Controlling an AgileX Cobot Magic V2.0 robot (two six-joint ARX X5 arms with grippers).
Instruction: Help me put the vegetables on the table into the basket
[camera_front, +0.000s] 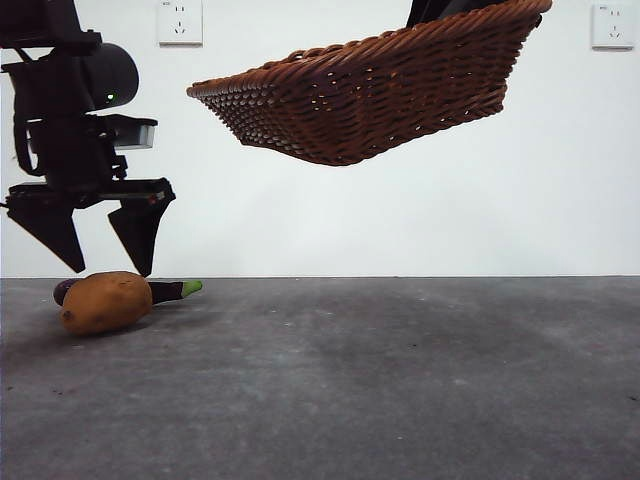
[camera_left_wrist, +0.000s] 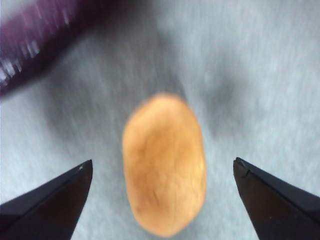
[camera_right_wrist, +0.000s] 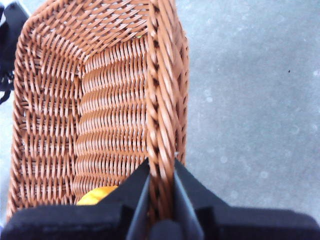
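The right pincer (camera_right_wrist: 161, 200) is clamped on the basket's (camera_front: 380, 95) rim, holding it aloft with the corn (camera_right_wrist: 97, 196) inside. The left pincer (camera_front: 108, 255) hangs spread wide over the potato (camera_front: 105, 302); potato and eggplant (camera_front: 170, 291) remain on the worktop (camera_front: 400, 380).

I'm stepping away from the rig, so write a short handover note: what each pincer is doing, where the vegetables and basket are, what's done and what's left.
Left pincer: open, jaws either side of the potato, just above it, nothing gripped.
Right pincer: shut on the basket rim, holding it tilted in the air above the table.
Eggplant: on the table directly behind the potato.
Done: a yellow item, probably the corn, lies in the basket.
Left: grasp the potato, drop it in the basket, then the eggplant.
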